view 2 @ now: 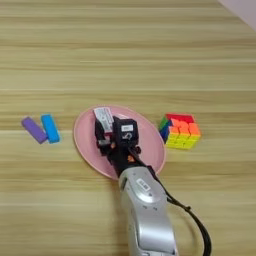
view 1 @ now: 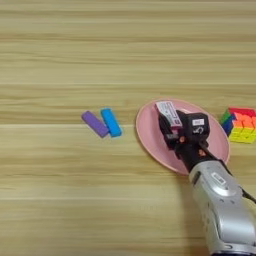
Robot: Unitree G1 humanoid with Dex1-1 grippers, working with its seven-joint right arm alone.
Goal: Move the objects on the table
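My right gripper point(view 1: 172, 125) is shut on a flat white rectangle with pink-red print point(view 1: 169, 113) and holds it over the left half of the round pink plate point(view 1: 152, 140). In the right eye view the same white piece point(view 2: 104, 119) sits at the tip of the gripper point(view 2: 106, 131) above the plate point(view 2: 150, 145). A purple oblong bar point(view 1: 95, 124) lies on the wooden table point(view 1: 75, 60) left of the plate, with a blue bar point(view 1: 111, 122) touching its right side. Both bars lie well clear of the gripper.
A multicoloured puzzle cube point(view 2: 180, 130) stands on the table just right of the plate. My silver forearm point(view 1: 220, 200) comes up from the bottom right, and a black cable point(view 2: 192, 220) hangs along it.
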